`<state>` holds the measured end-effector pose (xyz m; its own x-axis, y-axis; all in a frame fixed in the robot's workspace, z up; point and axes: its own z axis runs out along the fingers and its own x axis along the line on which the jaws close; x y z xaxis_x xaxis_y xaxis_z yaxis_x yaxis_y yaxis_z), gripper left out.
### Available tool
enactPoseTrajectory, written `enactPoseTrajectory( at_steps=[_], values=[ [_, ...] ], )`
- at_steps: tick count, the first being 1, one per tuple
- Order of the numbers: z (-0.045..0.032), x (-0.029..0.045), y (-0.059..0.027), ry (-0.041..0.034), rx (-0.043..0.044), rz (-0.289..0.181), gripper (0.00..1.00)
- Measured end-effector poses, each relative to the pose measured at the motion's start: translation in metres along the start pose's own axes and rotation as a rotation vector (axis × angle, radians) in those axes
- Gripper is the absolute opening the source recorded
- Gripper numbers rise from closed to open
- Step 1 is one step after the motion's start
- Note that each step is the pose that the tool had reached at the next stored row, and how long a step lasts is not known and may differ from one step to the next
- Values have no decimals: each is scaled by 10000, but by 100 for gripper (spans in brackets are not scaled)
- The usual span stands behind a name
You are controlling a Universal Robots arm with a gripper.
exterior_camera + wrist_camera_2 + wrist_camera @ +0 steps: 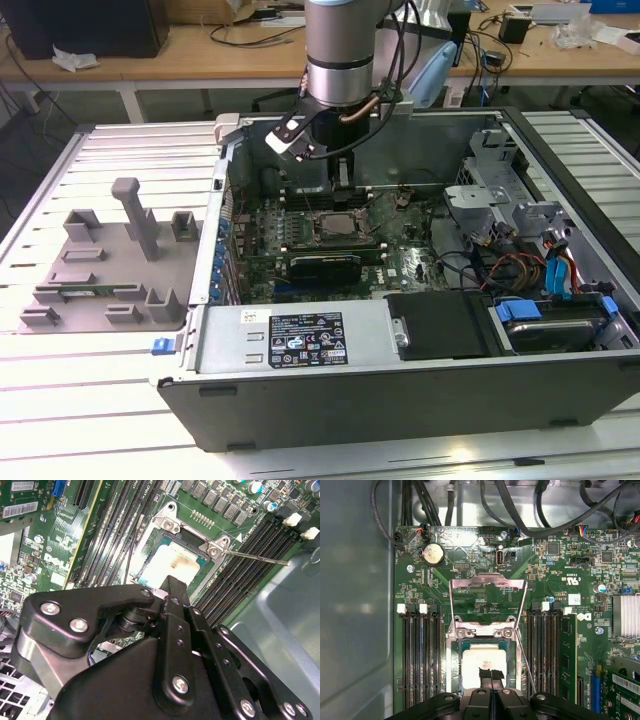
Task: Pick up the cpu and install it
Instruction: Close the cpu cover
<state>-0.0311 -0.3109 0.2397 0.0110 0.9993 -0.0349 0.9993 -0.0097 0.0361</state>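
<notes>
Jaws pressed together, nothing pinched. Gripper [491, 676] tips sit right over the one cpu [481, 662]. It lies flat in the single socket [453, 667], load plate [487, 582] standing open. One coin cell [433, 555] on the board. One white printed label [307, 338] on the case [400, 400].

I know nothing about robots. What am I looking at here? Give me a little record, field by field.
Setting: open computer case lying on a slatted table
Robot: arm hangs over the motherboard inside the case
Part: cpu, a silver square lying in its socket
Gripper: gripper shut, tips right over the cpu
Socket cover: metal frame flipped up, open
Beside the case: grey parts holder, on the exterior view's left
</notes>
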Motion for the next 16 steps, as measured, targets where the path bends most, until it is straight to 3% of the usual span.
enactPoseTrajectory(
  at_steps=[1,7,10,16],
  values=[
    [-151,2,6,-25,-1,-1,11],
    [-367,-6,13,-25,0,-1,11],
    [-423,-7,15,-25,0,-1,11],
    [-425,-8,32,-26,0,-1,11]
  ],
)
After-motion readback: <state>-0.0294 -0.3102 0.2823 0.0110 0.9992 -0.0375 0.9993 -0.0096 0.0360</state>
